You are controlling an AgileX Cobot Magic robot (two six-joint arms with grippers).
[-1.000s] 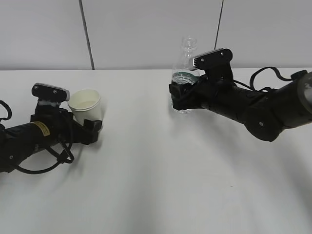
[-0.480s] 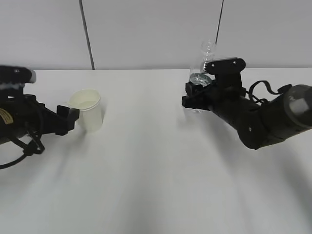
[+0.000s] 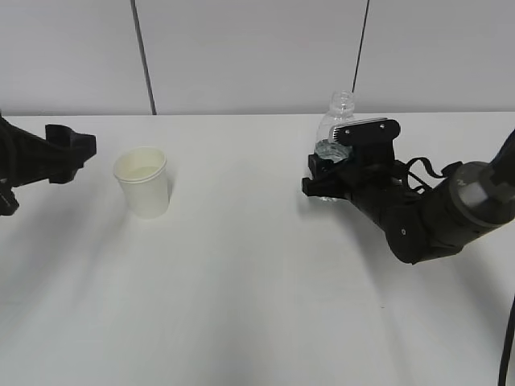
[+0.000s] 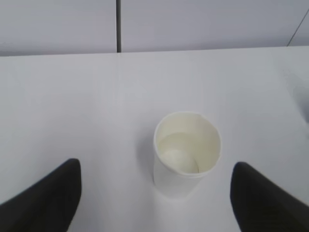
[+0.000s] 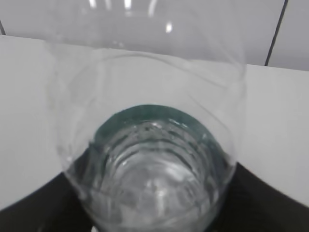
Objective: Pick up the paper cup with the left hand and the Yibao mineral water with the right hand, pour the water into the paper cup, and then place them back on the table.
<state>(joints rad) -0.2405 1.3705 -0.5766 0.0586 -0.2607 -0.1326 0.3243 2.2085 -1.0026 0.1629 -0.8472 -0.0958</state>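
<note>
The white paper cup (image 3: 142, 182) stands upright on the white table (image 3: 241, 297), free of any grip. In the left wrist view the cup (image 4: 186, 153) sits ahead of and between the two black fingers (image 4: 48, 199), with a wide gap on the left and a narrow one on the right. A faint liquid line shows inside it. My left gripper (image 3: 74, 149) is open and drawn back to the cup's left; the left wrist view shows it too (image 4: 157, 208). My right gripper (image 3: 320, 182) is opening round the lower part of the upright, uncapped Yibao mineral water bottle (image 3: 339, 119). The bottle (image 5: 149, 159) fills the right wrist view, where my right gripper (image 5: 154, 215) has a finger on each side of it.
A pale grey panelled wall (image 3: 241, 48) runs along the table's far edge. The right arm (image 3: 434, 217) lies low over the table on the right, with a cable (image 3: 507, 338) at the right edge.
My left gripper has let go of the cup and pulled back to the left. My right gripper has carried the bottle to the right and lowered it, upright.
</note>
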